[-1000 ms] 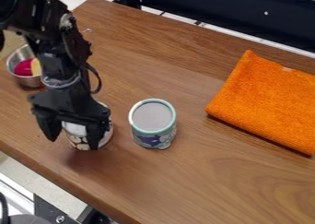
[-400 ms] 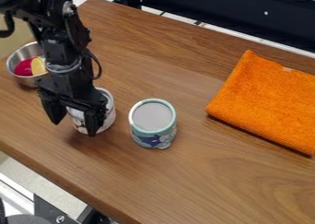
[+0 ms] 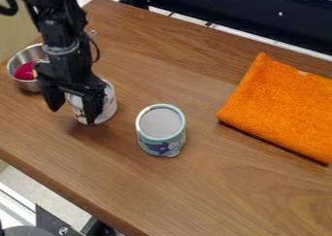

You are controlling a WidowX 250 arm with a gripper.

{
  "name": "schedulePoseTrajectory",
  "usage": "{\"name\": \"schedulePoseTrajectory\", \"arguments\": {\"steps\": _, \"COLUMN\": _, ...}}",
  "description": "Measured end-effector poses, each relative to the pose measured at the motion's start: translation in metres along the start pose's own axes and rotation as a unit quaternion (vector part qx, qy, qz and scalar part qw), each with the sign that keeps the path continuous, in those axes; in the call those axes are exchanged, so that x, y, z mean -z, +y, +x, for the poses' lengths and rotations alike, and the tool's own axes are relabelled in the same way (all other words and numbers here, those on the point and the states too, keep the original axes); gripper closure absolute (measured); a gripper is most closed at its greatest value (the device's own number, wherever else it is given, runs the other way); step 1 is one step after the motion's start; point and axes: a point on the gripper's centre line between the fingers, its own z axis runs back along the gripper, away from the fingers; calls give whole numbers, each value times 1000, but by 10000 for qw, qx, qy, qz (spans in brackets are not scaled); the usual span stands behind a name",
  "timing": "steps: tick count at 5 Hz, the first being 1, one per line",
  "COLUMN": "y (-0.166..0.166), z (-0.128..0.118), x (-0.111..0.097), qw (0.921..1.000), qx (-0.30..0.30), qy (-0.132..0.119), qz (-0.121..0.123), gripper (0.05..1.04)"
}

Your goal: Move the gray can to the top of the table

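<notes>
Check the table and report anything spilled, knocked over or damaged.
Nothing stands out: the teal-rimmed can stands upright, the orange cloth lies folded, and no spill shows on the table. The pincer is at the white can.

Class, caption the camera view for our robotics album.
Black pincer at a pale can, beside a teal-rimmed can and a folded orange cloth on a wooden table.

no legible txt, no readable labels or brands, no nos. or signs to make out
</notes>
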Motion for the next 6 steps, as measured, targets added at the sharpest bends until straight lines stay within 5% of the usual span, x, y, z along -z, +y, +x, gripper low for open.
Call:
{"name": "schedulePoseTrajectory", "arguments": {"steps": 4, "y": -18, "z": 42, "x": 2, "qw": 9994, "qx": 252, "qy": -223, "qz": 2, "gripper": 88}}
{"name": "schedulePoseTrajectory", "arguments": {"steps": 6, "y": -34, "z": 73, "x": 4, "qw": 9999, "qx": 31, "qy": -131, "qz": 30, "gripper": 88}}
